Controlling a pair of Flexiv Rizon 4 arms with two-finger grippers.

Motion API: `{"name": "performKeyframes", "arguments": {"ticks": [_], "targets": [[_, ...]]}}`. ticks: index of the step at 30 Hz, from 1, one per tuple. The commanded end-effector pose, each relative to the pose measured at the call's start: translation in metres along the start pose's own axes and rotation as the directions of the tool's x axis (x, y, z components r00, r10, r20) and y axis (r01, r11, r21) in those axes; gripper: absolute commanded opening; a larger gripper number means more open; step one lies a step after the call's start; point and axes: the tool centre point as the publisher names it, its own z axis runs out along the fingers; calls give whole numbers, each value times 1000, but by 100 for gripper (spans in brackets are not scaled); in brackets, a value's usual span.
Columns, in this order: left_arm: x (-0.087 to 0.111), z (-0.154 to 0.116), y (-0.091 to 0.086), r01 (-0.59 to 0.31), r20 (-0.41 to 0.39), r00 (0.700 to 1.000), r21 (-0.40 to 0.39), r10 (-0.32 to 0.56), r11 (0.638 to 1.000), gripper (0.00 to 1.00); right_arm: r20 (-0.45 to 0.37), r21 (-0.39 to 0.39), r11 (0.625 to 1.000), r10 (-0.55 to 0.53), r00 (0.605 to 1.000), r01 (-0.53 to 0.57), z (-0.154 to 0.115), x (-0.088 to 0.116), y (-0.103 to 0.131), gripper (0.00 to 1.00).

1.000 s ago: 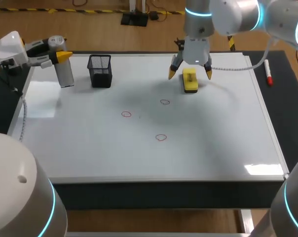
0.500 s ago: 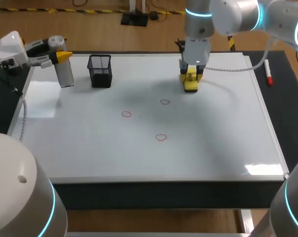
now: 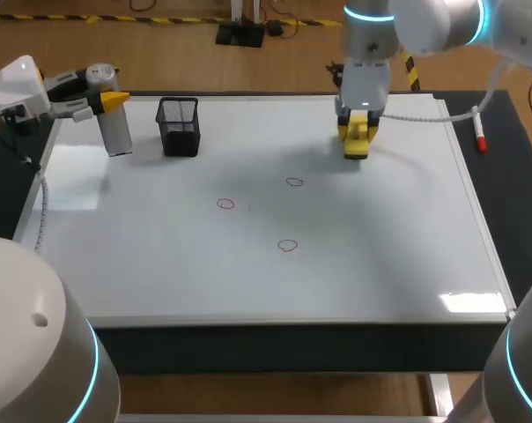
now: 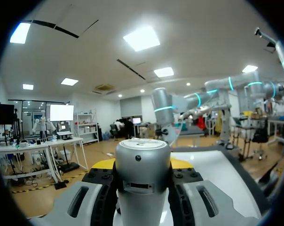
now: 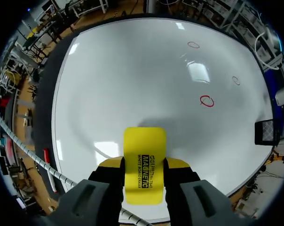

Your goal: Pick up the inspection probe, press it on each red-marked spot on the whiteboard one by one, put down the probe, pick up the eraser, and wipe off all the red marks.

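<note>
Here the right gripper (image 5: 144,164) is closed on the eraser (image 5: 144,143), a yellow finger pressed to each long side. In the head view the eraser hangs over the far part of the whiteboard (image 3: 380,256), right of middle, and seems lifted off the surface, with a soft shadow below it. Three red marks (image 3: 294,182) lie on the board nearer the middle, all well apart from the eraser.

The left gripper (image 3: 113,100) is at the board's far left corner, clamped on the probe (image 3: 118,134), a grey cylinder held upright; the left wrist view shows the fingers tight against both its sides. A black mesh cup (image 3: 179,126) stands just beside the probe. A red marker (image 3: 479,130) lies off the board's right edge.
</note>
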Motion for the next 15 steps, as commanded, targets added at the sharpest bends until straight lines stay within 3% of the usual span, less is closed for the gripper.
{"name": "performKeyframes", "arguments": {"ticks": [1, 15], "targets": [[0, 0, -1, -1, 2, 1000, 0, 1, 1000, 0, 31, 20, 999, 25, 999, -26, -8, 31, 10, 0], [0, 0, -1, -1, 2, 1000, 0, 1, 1000, 0, 50, -3, 982, 188, 981, -188, -3, 100, 27, 0]]}}
